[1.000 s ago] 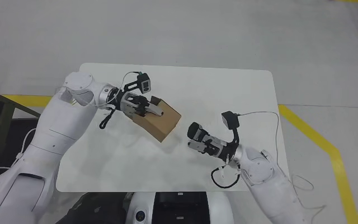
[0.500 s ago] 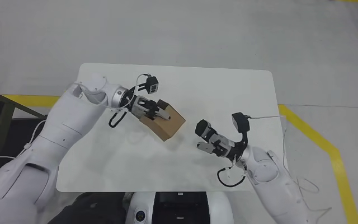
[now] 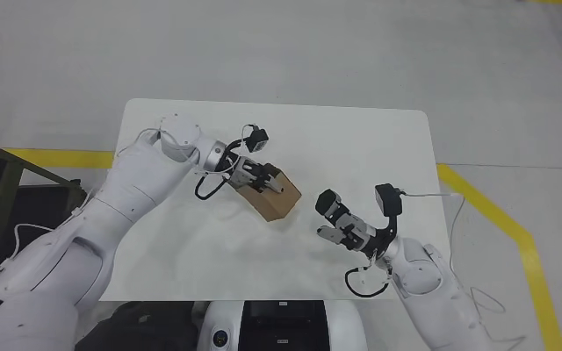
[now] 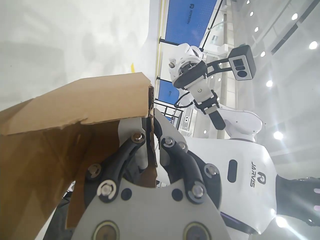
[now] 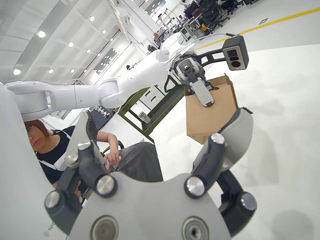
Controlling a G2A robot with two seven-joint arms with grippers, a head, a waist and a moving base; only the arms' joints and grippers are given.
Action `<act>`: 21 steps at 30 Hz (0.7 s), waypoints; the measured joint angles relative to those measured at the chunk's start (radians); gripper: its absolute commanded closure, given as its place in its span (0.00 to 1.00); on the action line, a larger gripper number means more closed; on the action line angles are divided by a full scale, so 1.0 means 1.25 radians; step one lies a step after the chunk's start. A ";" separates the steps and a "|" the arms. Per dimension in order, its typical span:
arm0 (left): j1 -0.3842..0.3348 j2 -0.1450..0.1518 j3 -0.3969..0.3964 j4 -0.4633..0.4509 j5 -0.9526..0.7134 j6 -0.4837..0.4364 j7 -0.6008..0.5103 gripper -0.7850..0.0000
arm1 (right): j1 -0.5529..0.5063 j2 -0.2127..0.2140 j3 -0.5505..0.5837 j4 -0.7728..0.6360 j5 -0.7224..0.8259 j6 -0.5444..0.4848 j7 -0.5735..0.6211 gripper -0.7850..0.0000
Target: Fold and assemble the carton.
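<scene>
Holding a brown carton (image 3: 274, 195) by one wall, near the middle of the white tabletop (image 3: 386, 140).
The left pincer (image 3: 263, 180) is clamped on the carton's wall at its open 10 o'clock end, one finger inside and one outside. The body looks already squared into a box. The flaps at that end seem unfolded, so closing them appears left to do. The carton hangs above the tabletop. The right pincer (image 3: 332, 219) hovers at the carton's 4 o'clock, apart from it, fingers spread wide, holding nothing. The left pincer's own fingers would likely block flaps folding there.
</scene>
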 measured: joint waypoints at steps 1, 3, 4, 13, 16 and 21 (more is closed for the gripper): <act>-0.006 -0.008 0.009 0.014 0.007 -0.005 0.008 0.15 | -0.001 0.000 0.000 0.000 -0.007 0.004 -0.006 0.00; -0.016 -0.020 0.021 0.035 0.018 -0.011 0.020 0.00 | -0.003 0.000 -0.001 -0.001 -0.017 0.009 -0.016 0.00; -0.021 -0.028 0.028 0.048 0.022 -0.015 0.024 0.00 | -0.005 0.000 -0.001 -0.002 -0.022 0.012 -0.022 0.00; -0.049 -0.060 0.021 0.159 -0.013 -0.050 0.018 0.00 | -0.006 0.003 -0.007 -0.008 -0.036 0.036 -0.035 0.00; -0.048 -0.056 0.000 0.185 -0.031 -0.062 -0.006 0.00 | 0.004 0.004 -0.018 -0.003 -0.030 0.048 -0.025 0.00; -0.033 -0.041 -0.039 0.194 -0.052 -0.078 -0.036 0.00 | 0.027 0.003 -0.044 0.010 -0.016 0.069 -0.003 0.00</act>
